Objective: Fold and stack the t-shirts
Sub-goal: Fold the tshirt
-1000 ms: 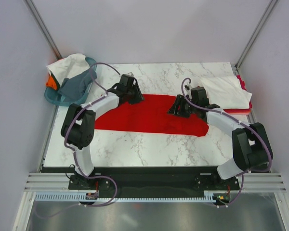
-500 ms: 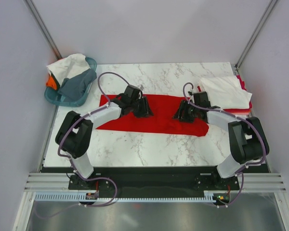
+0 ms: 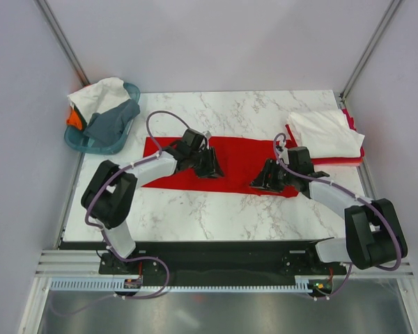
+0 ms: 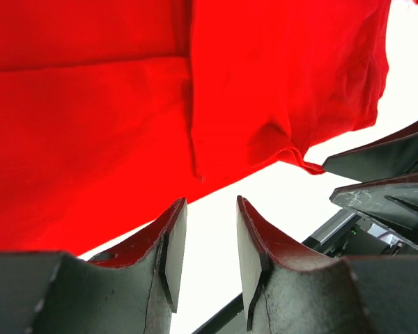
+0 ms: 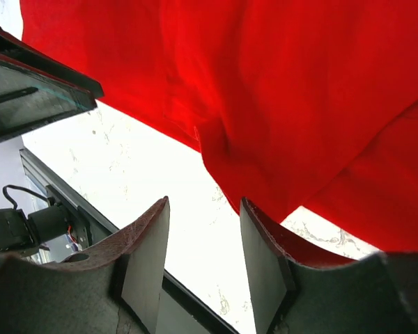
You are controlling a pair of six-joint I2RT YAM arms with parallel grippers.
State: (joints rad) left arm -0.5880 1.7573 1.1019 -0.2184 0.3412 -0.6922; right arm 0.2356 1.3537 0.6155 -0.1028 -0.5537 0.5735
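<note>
A bright red t-shirt (image 3: 237,156) lies folded into a long band across the middle of the marble table. My left gripper (image 3: 214,171) is at its near edge left of centre, open and empty. In the left wrist view the open left gripper (image 4: 205,233) is over bare table just off the red cloth (image 4: 125,125). My right gripper (image 3: 260,184) is at the near edge on the right, open and empty. In the right wrist view the open right gripper (image 5: 203,240) is just below the cloth's hem (image 5: 265,139). A folded white t-shirt (image 3: 326,132) lies on a folded red one (image 3: 353,160) at the far right.
A teal basket (image 3: 81,144) stands at the far left corner, holding a white tee (image 3: 97,94), a grey tee (image 3: 111,120) and an orange one (image 3: 73,118). Frame posts stand at both back corners. Bare marble (image 3: 195,209) lies between the shirt and the near edge.
Both grippers have moved from the red shirt's far side toward its near edge. The shirt lies as much the same band, with its far left corner now uncovered.
</note>
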